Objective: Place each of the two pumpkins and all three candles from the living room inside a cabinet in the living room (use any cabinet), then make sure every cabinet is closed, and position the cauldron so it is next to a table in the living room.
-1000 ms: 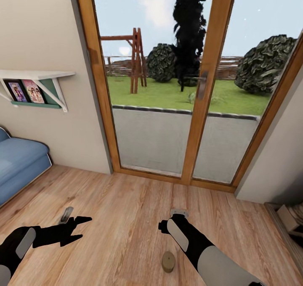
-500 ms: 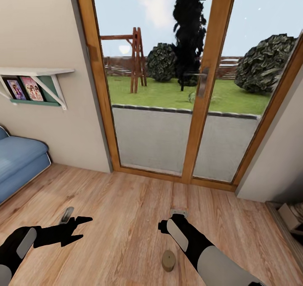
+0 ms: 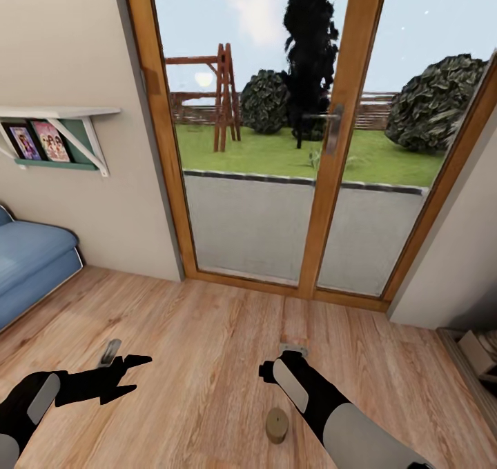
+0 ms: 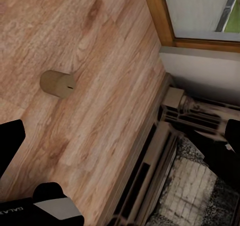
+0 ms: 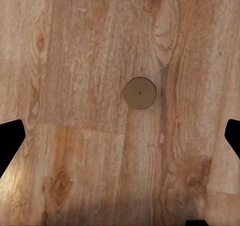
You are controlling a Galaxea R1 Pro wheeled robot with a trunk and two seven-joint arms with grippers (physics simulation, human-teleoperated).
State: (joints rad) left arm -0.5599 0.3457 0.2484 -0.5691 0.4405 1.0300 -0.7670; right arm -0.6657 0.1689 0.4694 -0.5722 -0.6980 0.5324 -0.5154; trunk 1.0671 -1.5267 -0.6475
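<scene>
- We are facing a glazed double door (image 3: 290,179) with a wooden frame; a lawn and a swing frame are showing outside.
- The candle (image 3: 277,425), a squat olive-tan stub, is standing upright on the plank floor (image 3: 207,331), just beside our right forearm and between the two arms.
- Our right hand (image 5: 120,136) is hanging straight over the candle (image 5: 139,93), pointing down at the floor; both finger tips are sitting at the far edges of the right wrist view, so it is released and spread wide, touching nothing.
- Our left hand (image 3: 134,371) is hovering above the floor well to the left of the candle, fingers parted, released, grasping nothing.
- In the left wrist view the candle (image 4: 56,83) is sitting on bare planks, apart from the hand.
- A blue sofa (image 3: 31,262) is sitting at far left under a wall shelf (image 3: 55,121) with two framed pictures.
- A low wooden-framed unit (image 4: 175,176) is lying along the floor at right.
</scene>
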